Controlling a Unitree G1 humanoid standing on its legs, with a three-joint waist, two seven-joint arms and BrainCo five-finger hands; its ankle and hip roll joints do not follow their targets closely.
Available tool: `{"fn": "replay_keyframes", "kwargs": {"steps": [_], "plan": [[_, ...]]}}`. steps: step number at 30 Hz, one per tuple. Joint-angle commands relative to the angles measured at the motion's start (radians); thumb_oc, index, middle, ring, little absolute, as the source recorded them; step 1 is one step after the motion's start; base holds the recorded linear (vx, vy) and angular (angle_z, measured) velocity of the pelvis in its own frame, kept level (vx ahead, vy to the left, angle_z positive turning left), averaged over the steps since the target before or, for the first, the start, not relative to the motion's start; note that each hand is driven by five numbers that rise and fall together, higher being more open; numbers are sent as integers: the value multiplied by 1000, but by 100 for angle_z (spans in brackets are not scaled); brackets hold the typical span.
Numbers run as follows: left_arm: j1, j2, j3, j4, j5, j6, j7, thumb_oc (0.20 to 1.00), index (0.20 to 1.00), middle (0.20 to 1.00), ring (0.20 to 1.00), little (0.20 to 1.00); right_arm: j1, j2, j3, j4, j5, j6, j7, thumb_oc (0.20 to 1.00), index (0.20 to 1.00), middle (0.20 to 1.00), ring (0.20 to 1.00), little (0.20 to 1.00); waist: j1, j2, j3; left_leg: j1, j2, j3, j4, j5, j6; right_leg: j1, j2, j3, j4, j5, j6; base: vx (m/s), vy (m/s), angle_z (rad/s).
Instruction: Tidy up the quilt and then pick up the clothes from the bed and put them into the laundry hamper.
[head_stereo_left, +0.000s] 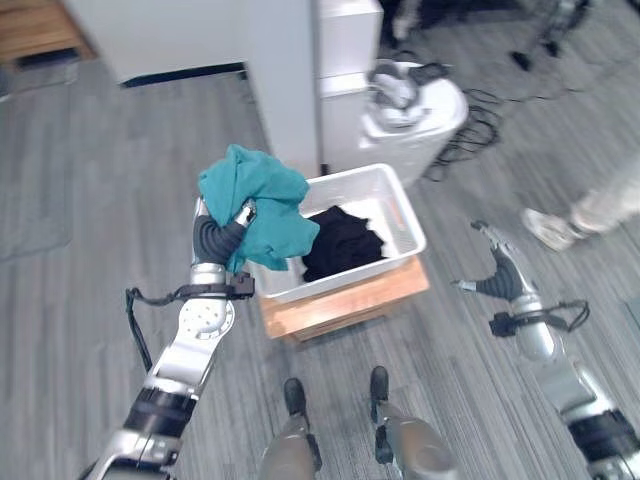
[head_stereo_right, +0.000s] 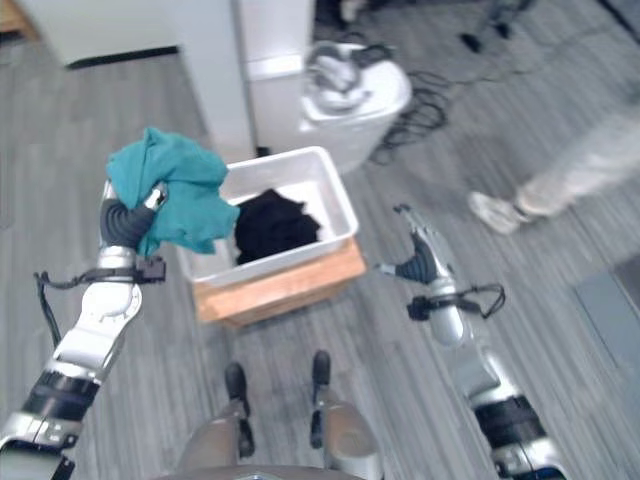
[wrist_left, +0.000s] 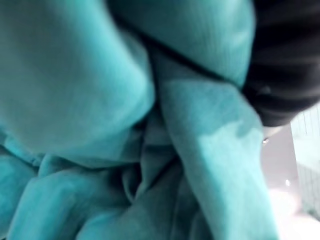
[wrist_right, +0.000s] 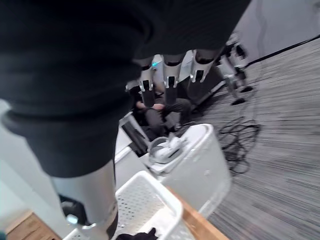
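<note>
A bunched teal garment (head_stereo_left: 258, 205) hangs from my left hand (head_stereo_left: 222, 235), which is shut on it just above the left rim of the white laundry hamper (head_stereo_left: 405, 215). Teal cloth (wrist_left: 125, 125) covers most of the left wrist view. A black garment (head_stereo_left: 342, 243) lies inside the hamper. The hamper rests on a low wooden stand (head_stereo_left: 345, 300). My right hand (head_stereo_left: 497, 262) hovers to the right of the hamper with its fingers (wrist_right: 167, 80) straight and nothing in them.
Behind the hamper stand a white cabinet (head_stereo_left: 290, 70) and a white round bin (head_stereo_left: 415, 115) with a VR headset on top. Black cables (head_stereo_left: 475, 125) loop on the grey floor beside the bin. A person's shoe and leg (head_stereo_left: 575, 215) are at the right.
</note>
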Motion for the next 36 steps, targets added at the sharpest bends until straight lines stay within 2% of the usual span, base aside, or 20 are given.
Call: {"fn": "replay_keyframes", "kwargs": {"steps": [1, 6, 7, 8, 10, 13, 14, 15, 16, 19, 22, 27, 30, 32, 36], "plan": [[-107, -2, -57, 115, 92, 10, 67, 200, 200, 200, 200, 200, -45, -40, 14, -15, 55, -70, 7, 1000, 1000, 1000, 1000, 1000, -15, 16, -52, 64, 79, 27, 1, -102, -63, 11, -58, 31, 2, -97, 121, -37, 8, -80], [-273, -43, -127, 447, 100, 61, 117, 200, 200, 200, 200, 200, 4, -56, 18, 82, 66, -68, -17, 1000, 1000, 1000, 1000, 1000, -81, 22, -34, 13, 81, 63, 1, -89, -63, -72, -50, 58, 2, -71, 128, -66, 29, -41], [-293, -54, -137, 499, 81, 64, 118, 498, 498, 498, 498, 498, 4, -49, 21, 129, 73, -63, -27, 1000, 1000, 1000, 1000, 1000, -82, 24, -31, 5, 81, 69, 1, -87, -63, -84, -48, 64, 2, -68, 128, -47, 29, -25], [-299, -66, -136, 537, 70, 69, 123, 1000, 1000, 1000, 1000, 1000, 8, -36, 30, 203, 78, -49, -38, 1000, 1000, 1000, 1000, 1000, -85, 27, -28, 1, 82, 77, 1, -85, -64, -93, -49, 67, 2, -65, 130, -26, 14, -27], [-302, -105, -134, 624, -1, 70, 105, 1000, 1000, 1000, 1000, 1000, 21, -19, 50, 370, 60, -6, -67, 1000, 1000, 1000, 1000, 1000, -87, 32, -18, 2, 85, 88, 1, -80, -66, -97, -51, 70, 2, -64, 128, -5, 2, -24], [-284, -125, -130, 646, -51, 69, 80, 1000, 1000, 1000, 1000, 1000, 31, -16, 54, 420, 52, 11, -66, 1000, 1000, 1000, 1000, 1000, -85, 36, -15, 10, 87, 88, 1, -79, -68, -90, -53, 69, 2, -67, 126, 11, -8, -10], [-244, -166, -94, 655, -194, 55, 39, 1000, 1000, 1000, 1000, 1000, 45, -5, 69, 530, 50, 40, -54, 1000, 1000, 1000, 1000, 1000, -81, 43, -16, 25, 89, 83, 1, -80, -69, -74, -57, 64, 2, -74, 122, 0, 0, 0], [-244, -166, -94, 655, -194, 55, 39, 1000, 1000, 1000, 1000, 1000, 45, -5, 69, 530, 50, 40, -54, 1000, 1000, 1000, 1000, 1000, -81, 43, -16, 25, 89, 83, 1, -80, -69, -74, -57, 64, 2, -74, 122, 33, -10, 5], [-201, -185, -49, 645, -313, 36, 35, 1000, 1000, 1000, 1000, 1000, 60, 7, 72, 588, 56, 54, -34, 1000, 1000, 1000, 1000, 1000, -76, 50, -24, 44, 90, 75, 1, -81, -68, -48, -60, 59, 2, -84, 115, 34, -6, 5], [-143, -180, 34, 608, -438, -1, 61, 1000, 1000, 1000, 1000, 1000, 111, 18, 64, 602, 61, 52, -11, 1000, 1000, 1000, 1000, 1000, -67, 62, -43, 72, 88, 50, 1, -85, -69, 4, -65, 44, 2, -99, 108, 58, -8, 17], [-134, -123, 78, 599, -462, -17, 81, 1000, 1000, 1000, 1000, 1000, 130, 50, 81, 654, 73, 42, -3, 1000, 1000, 1000, 1000, 1000, -55, 73, -71, 93, 86, 30, 1, -88, -71, 45, -66, 32, 2, -109, 108, 57, -2, 29], [-100, 1, 145, 601, -539, -48, 79, 1000, 1000, 1000, 1000, 1000, 81, 150, 154, 871, 103, 69, 4, 1000, 1000, 1000, 1000, 1000, -18, 83, -125, 140, 89, 3, 1, -95, -76, 112, -65, 12, 2, -126, 106, 4, 9, 15], [-47, 1, 166, 645, -567, -34, 34, 1000, 1000, 1000, 1000, 1000, 58, 178, 171, 960, 96, 85, 11, 1000, 1000, 1000, 1000, 1000, -5, 86, -145, 156, 90, -4, 1, -97, -77, 133, -63, 7, 2, -138, 103, 26, 9, 12], [79, -39, 167, 724, -552, 5, -39, 1000, 1000, 1000, 1000, 1000, 34, 224, 116, 1111, 148, 113, 5, 1000, 1000, 1000, 1000, 1000, 11, 95, -163, 179, 88, -24, 1, -102, -74, 170, -67, -6, 2, -149, 97, 17, 47, 7], [149, -78, 168, 769, -526, 25, -72, 1000, 1000, 1000, 1000, 1000, 24, 241, 76, 1163, 186, 121, 1, 1000, 1000, 1000, 1000, 1000, 18, 99, -172, 178, 85, -36, 1, -101, -70, 179, -71, -11, 2, -149, 94, 7, 48, 21]]}}
